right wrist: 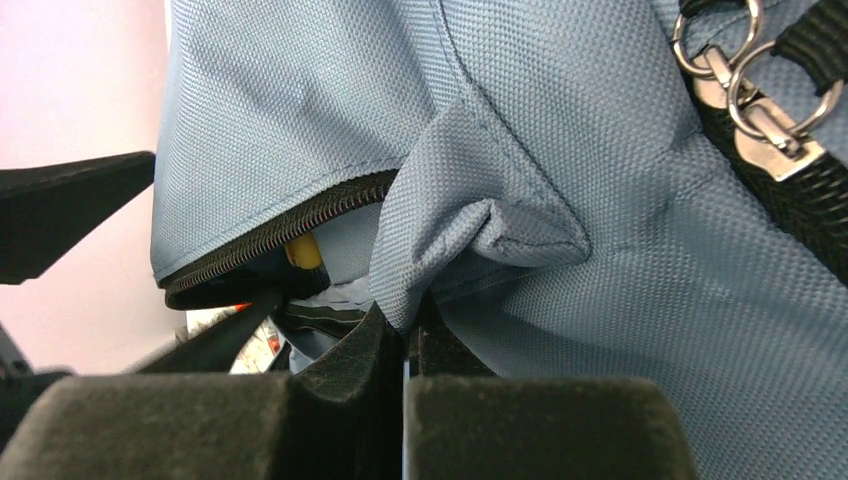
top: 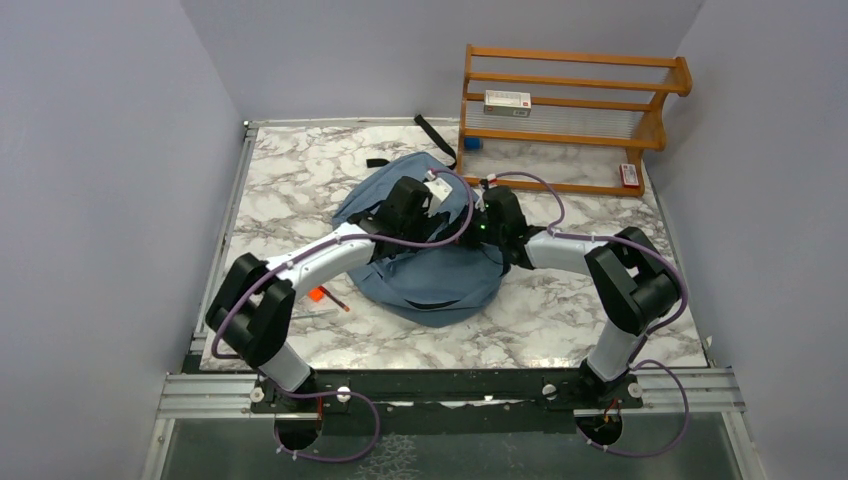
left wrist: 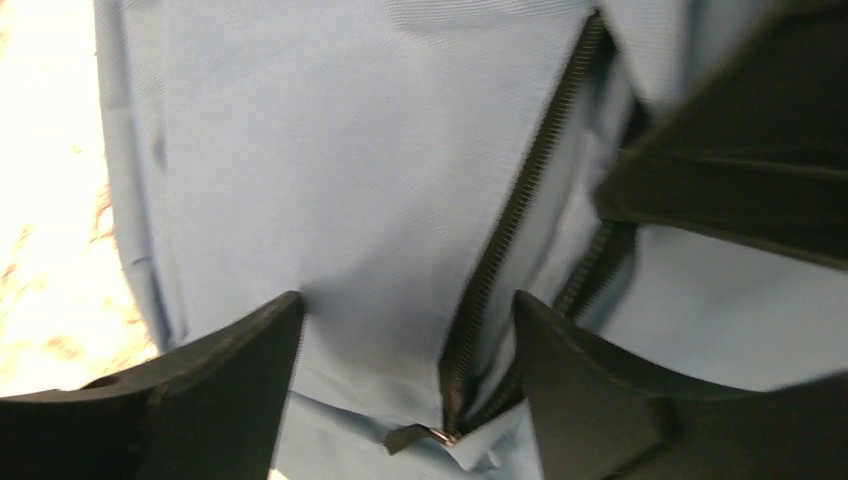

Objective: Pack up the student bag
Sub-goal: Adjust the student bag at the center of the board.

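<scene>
The dusty-blue student bag (top: 430, 275) lies in the middle of the table. My left gripper (left wrist: 408, 345) is open just above its fabric (left wrist: 330, 180), its fingers either side of the dark zipper (left wrist: 520, 200) and the zipper pull (left wrist: 420, 436). My right gripper (right wrist: 408, 330) is shut on a pinched fold of the bag's fabric (right wrist: 470, 200) beside the partly open zipper mouth (right wrist: 270, 245), where something yellow (right wrist: 303, 252) shows inside. Metal zipper rings (right wrist: 740, 80) hang at the upper right. In the top view both grippers, left (top: 425, 200) and right (top: 487, 215), meet over the bag's upper part.
A wooden rack (top: 570, 115) stands at the back right with a flat box (top: 507, 100) on a shelf, a small red-and-white item (top: 629, 175) and a blue item (top: 472, 143). An orange pen-like object (top: 322, 296) lies on the marble table (top: 300, 170) left of the bag. Walls close in on both sides.
</scene>
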`<action>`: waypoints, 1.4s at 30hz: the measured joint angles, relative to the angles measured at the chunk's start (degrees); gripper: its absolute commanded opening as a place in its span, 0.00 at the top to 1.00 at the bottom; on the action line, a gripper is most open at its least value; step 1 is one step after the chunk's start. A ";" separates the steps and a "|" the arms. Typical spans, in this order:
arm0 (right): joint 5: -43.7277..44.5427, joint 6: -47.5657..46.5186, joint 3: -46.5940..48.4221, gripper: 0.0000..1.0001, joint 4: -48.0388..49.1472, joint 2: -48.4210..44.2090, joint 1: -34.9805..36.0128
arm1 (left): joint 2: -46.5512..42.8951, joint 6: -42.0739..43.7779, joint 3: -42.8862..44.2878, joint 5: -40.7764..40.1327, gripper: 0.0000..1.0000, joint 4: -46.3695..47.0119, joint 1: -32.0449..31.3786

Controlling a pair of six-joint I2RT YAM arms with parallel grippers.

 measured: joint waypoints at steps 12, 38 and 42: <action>-3.76 -4.09 -3.43 0.96 5.88 -1.14 -0.09 | 4.59 -0.37 1.81 -17.62 0.98 0.17 -1.60; -2.08 -11.89 -2.29 0.97 6.56 -1.36 0.76 | 1.25 -5.90 0.37 -6.19 1.00 5.11 5.35; -2.82 -12.66 0.17 0.96 7.34 1.33 0.61 | 5.75 -2.80 5.60 -3.43 1.00 5.99 7.08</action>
